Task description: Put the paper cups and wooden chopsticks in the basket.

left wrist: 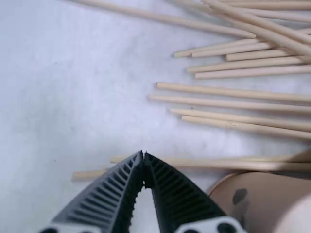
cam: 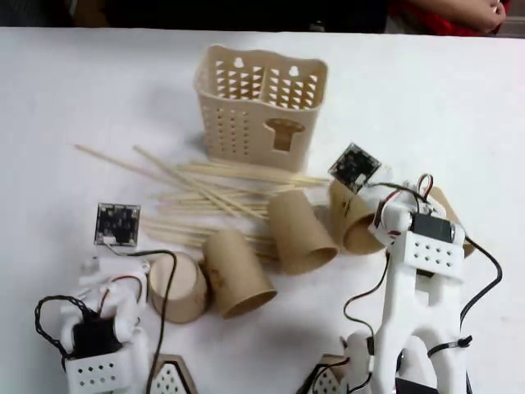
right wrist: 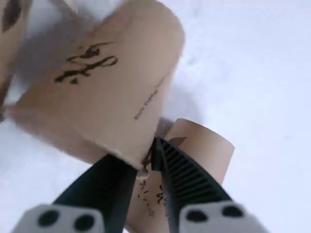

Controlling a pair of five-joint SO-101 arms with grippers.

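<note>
Pinching only the thin rim of a paper cup (right wrist: 102,82) right of the chopsticks (cam: 221,193), the right gripper (right wrist: 143,155) risked crushing or dropping it before the far basket (cam: 261,107); the left gripper (left wrist: 144,155) sat closed, empty.

Bright, even light falls on the white table (cam: 459,98), with faint soft shadows beside each paper cup (cam: 302,234).

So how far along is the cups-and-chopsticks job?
Done: nothing, basket looks empty. In hand: right claw pinches one paper cup by its rim. To do: chopsticks and other cups lie on the table; left claw shut, empty.
</note>
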